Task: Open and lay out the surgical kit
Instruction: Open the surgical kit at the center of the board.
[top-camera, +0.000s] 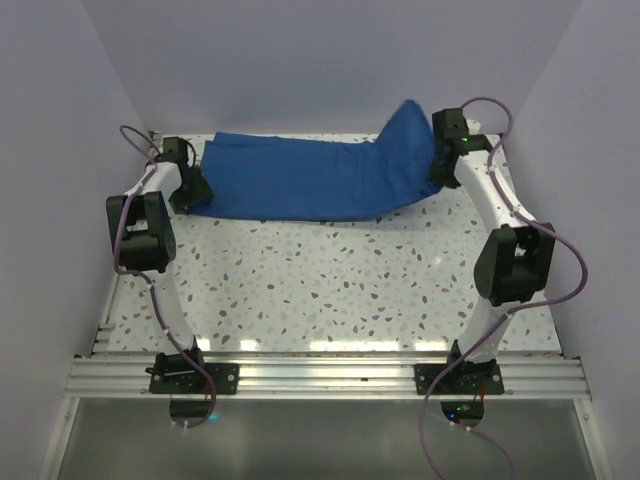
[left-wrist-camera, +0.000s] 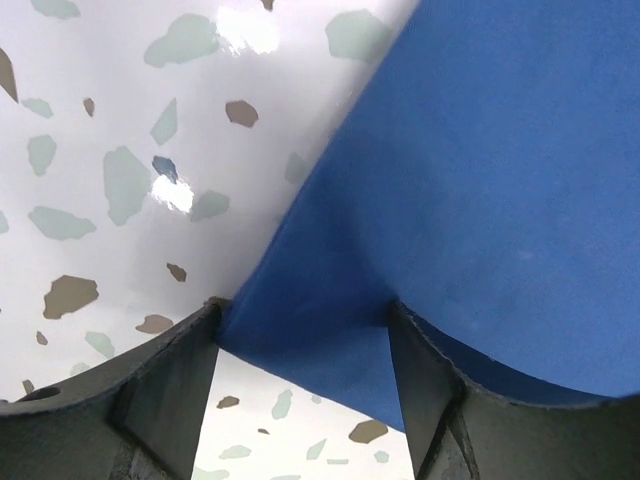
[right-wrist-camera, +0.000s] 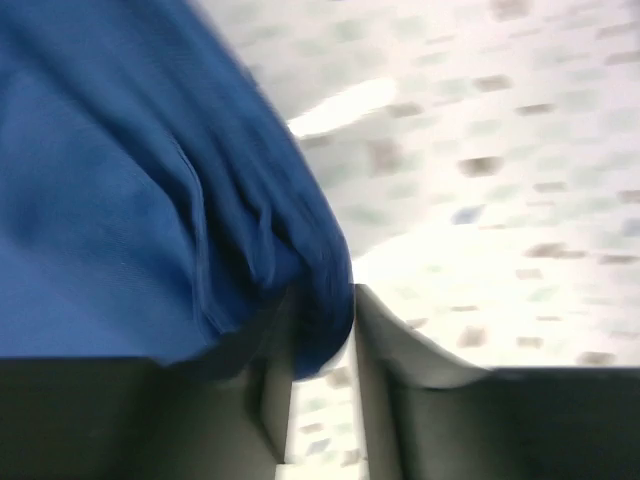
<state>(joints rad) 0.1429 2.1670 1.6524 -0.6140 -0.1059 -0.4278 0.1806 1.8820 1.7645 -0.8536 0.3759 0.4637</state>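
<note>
Unwrapping step: blue cloth wrap (top-camera: 300, 178) is lying at 12 o'clock; right claw (right-wrist-camera: 325, 300) is opening at its raised end, left claw (left-wrist-camera: 300, 322), jaws apart, is straddling the 10 o'clock corner, probably needing closure next.

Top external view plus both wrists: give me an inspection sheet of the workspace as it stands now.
Surface: speckled table, with glare patches near the front edge.
Job's things: blue cloth wrap lies along the far edge, its right end raised in a peak. No tray or instruments seen.
Clutter: nothing seen.
Grippers: left gripper is low at the wrap's left end, jaws apart around a cloth corner. Right gripper has its jaws opening at a fold at the raised end.
Cables: purple cables loop along both arms; none lies on the cloth.
Surroundings: plain pale walls on three sides. An aluminium rail carries the arm bases.
</note>
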